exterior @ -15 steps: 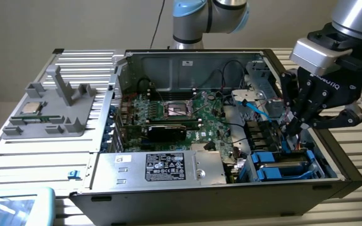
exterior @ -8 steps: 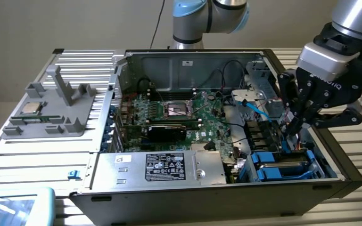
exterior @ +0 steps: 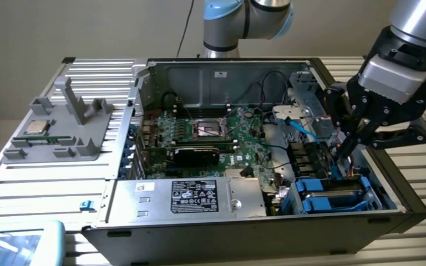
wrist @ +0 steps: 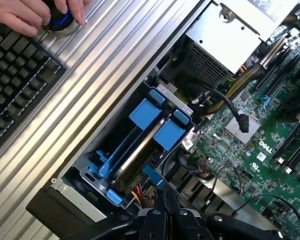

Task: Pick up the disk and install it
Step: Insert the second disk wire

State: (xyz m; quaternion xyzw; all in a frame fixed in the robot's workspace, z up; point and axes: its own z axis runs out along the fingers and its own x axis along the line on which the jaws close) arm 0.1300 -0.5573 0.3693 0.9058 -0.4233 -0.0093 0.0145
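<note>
The disk [wrist: 138, 151] sits edge-up in the drive bay at the front corner of the open computer case, with blue bracket rails [wrist: 147, 114] on both sides of it. In the exterior view the disk [exterior: 333, 193] lies low in the case's right front corner. My gripper [exterior: 344, 148] hangs just above and behind that bay, its fingers pressed together and pointing down. In the wrist view the gripper [wrist: 168, 199] is shut with nothing in it, a short way off the disk and apart from it.
A silver power supply box [exterior: 191, 197] with a black label fills the case's front. The motherboard [exterior: 221, 133] and loose cables [exterior: 302, 126] lie beside the bay. A grey fixture [exterior: 57, 133] holds a CPU chip [exterior: 37, 127]. A person's hand [wrist: 35, 15] rests by a keyboard [wrist: 15, 70].
</note>
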